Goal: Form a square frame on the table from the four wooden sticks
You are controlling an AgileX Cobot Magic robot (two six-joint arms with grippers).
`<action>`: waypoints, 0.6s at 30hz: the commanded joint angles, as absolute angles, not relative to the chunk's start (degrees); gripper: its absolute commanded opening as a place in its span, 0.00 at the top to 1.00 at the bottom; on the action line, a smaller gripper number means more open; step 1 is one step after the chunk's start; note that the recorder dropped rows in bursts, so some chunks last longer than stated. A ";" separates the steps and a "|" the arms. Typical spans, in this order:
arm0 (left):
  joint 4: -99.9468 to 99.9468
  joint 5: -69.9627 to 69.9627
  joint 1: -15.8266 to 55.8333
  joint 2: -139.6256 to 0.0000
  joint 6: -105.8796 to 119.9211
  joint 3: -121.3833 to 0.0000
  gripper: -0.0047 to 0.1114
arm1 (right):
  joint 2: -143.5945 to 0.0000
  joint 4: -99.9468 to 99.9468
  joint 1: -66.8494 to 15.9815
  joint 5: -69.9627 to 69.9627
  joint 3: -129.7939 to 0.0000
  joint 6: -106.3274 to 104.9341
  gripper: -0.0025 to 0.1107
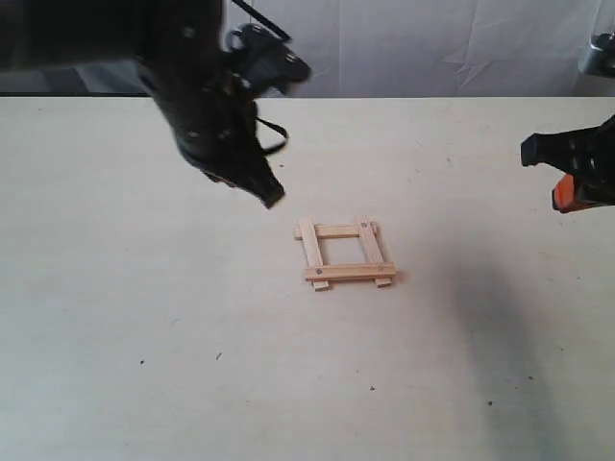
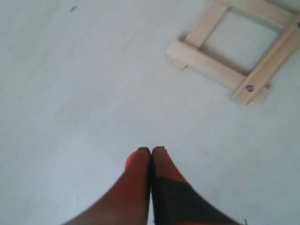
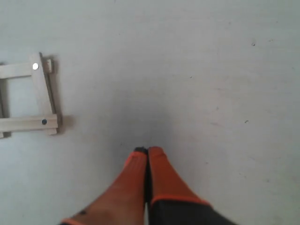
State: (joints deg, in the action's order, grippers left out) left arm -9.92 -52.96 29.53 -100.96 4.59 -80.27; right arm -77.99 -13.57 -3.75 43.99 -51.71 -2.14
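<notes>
Four light-wood sticks lie overlapped as a small open square frame (image 1: 346, 254) in the middle of the cream table (image 1: 115, 317), with their ends sticking out. Two of them show small dark holes near the ends. The frame also shows in the left wrist view (image 2: 236, 51) and partly in the right wrist view (image 3: 33, 101). My left gripper (image 1: 272, 199) hangs above the table, up and to the left of the frame, shut with nothing in it (image 2: 151, 151). My right gripper (image 1: 567, 197) is far to the right of the frame, also shut and empty (image 3: 147, 151).
A white cloth backdrop (image 1: 432, 43) hangs behind the table's far edge. A few tiny dark specks (image 1: 141, 362) dot the tabletop. Part of my right arm shows at the back right corner.
</notes>
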 commanded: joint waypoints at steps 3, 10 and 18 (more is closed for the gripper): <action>-7.48 -47.56 24.63 -79.32 -4.77 -68.24 0.96 | -61.39 -12.92 -3.50 42.92 -45.26 -7.95 0.98; -5.42 -28.29 24.63 -50.17 -4.77 -49.36 0.96 | -33.59 -13.15 -3.50 37.97 -32.71 -10.61 0.98; -8.40 -22.47 24.63 -29.39 -4.89 -36.60 0.96 | -9.93 -12.78 -3.50 30.23 -22.79 -10.83 0.98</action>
State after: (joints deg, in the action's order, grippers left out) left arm -6.32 -25.39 24.73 -34.12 -4.42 -40.12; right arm -15.19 -13.31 -3.75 34.34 -25.54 -10.29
